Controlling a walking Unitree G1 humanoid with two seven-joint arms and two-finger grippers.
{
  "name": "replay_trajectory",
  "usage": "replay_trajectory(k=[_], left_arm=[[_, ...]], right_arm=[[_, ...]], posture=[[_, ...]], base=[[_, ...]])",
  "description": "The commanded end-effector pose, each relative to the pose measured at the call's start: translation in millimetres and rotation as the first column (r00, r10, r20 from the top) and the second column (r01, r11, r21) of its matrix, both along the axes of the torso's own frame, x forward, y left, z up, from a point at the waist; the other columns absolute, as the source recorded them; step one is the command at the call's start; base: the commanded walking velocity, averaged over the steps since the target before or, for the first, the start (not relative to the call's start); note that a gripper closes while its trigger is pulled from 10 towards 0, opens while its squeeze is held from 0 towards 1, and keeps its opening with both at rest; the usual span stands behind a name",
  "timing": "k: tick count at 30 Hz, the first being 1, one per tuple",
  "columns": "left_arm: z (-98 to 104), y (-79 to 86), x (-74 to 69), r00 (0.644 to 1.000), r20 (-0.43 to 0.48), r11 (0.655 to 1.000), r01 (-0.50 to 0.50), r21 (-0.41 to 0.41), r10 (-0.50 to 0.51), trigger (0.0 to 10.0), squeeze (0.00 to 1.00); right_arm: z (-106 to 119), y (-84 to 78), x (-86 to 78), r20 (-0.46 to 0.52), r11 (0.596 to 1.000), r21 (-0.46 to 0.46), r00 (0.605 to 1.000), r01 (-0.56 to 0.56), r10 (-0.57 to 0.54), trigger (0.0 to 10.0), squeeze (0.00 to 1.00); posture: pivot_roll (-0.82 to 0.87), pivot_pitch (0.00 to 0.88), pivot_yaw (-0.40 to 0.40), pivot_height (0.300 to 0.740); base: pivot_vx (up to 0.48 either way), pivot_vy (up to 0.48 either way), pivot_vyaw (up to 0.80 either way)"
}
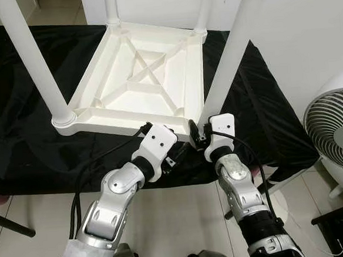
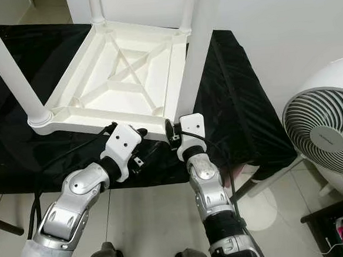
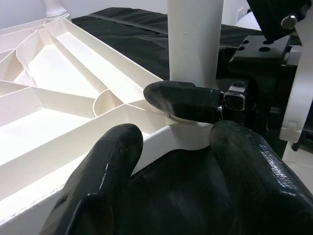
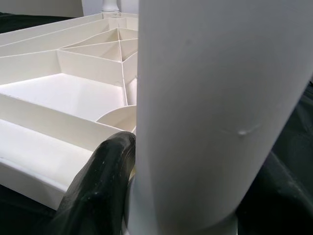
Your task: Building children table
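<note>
A white plastic children's table (image 1: pixel 138 78) lies upside down on a black cloth, with its legs pointing up. My right gripper (image 1: pixel 195 128) is at the near right corner, shut on the base of the near right leg (image 1: pixel 231 54). One of its fingers (image 3: pixel 181 100) presses across the leg's foot, and a fingertip (image 4: pixel 105 171) rests beside the leg (image 4: pixel 215 98). My left gripper (image 1: pixel 174 153) hovers open just in front of that same corner, its fingers (image 3: pixel 112 161) spread below the table's rim (image 3: pixel 63 171). The near left leg (image 1: pixel 34 61) stands seated in its socket.
The black cloth (image 1: pixel 19 145) covers a work table whose front edge runs just behind my arms. A white fan (image 1: pixel 337 134) stands on the floor to the right, close to my right arm. A white wall rises behind. Tiled floor lies below.
</note>
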State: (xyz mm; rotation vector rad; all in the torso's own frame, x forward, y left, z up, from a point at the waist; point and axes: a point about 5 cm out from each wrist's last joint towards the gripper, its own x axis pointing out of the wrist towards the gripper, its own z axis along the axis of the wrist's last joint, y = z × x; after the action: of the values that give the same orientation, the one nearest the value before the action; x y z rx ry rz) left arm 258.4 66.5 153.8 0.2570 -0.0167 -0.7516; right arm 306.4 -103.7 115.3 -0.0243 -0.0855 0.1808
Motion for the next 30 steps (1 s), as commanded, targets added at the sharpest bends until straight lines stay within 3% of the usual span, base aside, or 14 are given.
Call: replay_trajectory(k=[1,2,3,5,6,18,19,20,21,30], left_arm=[[-1,-2.5,0.8,1.0,0.005,1.0,-0.008,0.005,0.008,10.0,0.0],[-1,-2.7,0.8,1.0,0.005,1.0,-0.006,0.005,0.006,10.0,0.0],[-1,-2.4,1.2,1.0,0.005,1.0,-0.008,0.006,0.008,10.0,0.0],[-1,-2.1,1.6,1.0,0.005,1.0,-0.009,0.007,0.009,10.0,0.0],[-1,-1.9,1.8,1.0,0.005,1.0,-0.011,0.006,0.011,10.0,0.0],[0,0.3,1.7,1.0,0.006,1.0,-0.03,0.001,0.03,10.0,0.0],[0,1.3,1.9,0.999,0.006,0.999,-0.04,-0.001,0.04,10.0,0.0],[0,1.8,1.8,0.999,0.006,0.999,-0.045,-0.001,0.045,10.0,0.0],[-1,2.3,1.5,0.999,0.006,0.999,-0.048,-0.001,0.048,10.0,0.0],[-1,4.3,1.8,0.998,0.004,0.998,-0.063,0.003,0.063,10.0,0.0]], right_arm=[[-18,-11.4,-4.8,-0.091,0.998,0.006,0.994,0.057,-0.056,0.0,0.0],[-17,-12.6,-4.7,-0.092,0.998,0.003,0.994,0.055,-0.055,0.0,0.0],[-15,-14.3,-3.9,-0.085,0.999,0.007,0.995,0.042,-0.042,10.0,0.25],[-14,-14.8,-3.9,-0.082,0.999,0.008,0.996,0.04,-0.039,10.0,0.25],[-11,-16.3,-3.6,-0.071,0.999,0.022,0.997,0.026,-0.024,10.0,1.0],[-2,-37.3,4.6,-0.044,0.997,-0.032,0.997,-0.068,0.067,10.0,1.0],[-1,-40.8,7.4,-0.063,0.998,-0.034,0.996,-0.059,0.057,10.0,0.85],[-2,-41.1,8.2,-0.075,0.998,-0.029,0.996,-0.054,0.052,10.0,0.85],[-2,-39.8,8.4,-0.08,0.998,-0.028,0.995,-0.058,0.056,10.0,0.0],[-2,-30.4,7.5,-0.081,0.991,-0.023,0.988,-0.134,0.132,10.0,0.0]], posture=[[0.02,0.027,-0.056,0.74],[0.02,0.027,-0.056,0.74],[0.02,0.027,-0.057,0.74],[0.02,0.028,-0.059,0.74],[0.03,0.029,-0.06,0.74],[0.03,0.039,-0.074,0.74],[0.04,0.044,-0.081,0.74],[0.04,0.044,-0.081,0.74],[0.04,0.046,-0.081,0.74],[0.04,0.056,-0.083,0.74]], base=[[0.0,0.0,0.0],[0.0,0.0,0.0],[0.0,0.0,0.0],[0.0,0.0,0.0],[0.0,0.0,0.0],[0.0,0.0,0.0],[0.0,0.0,0.0],[0.0,0.0,0.0],[0.0,0.0,0.0],[0.0,0.0,0.0]])
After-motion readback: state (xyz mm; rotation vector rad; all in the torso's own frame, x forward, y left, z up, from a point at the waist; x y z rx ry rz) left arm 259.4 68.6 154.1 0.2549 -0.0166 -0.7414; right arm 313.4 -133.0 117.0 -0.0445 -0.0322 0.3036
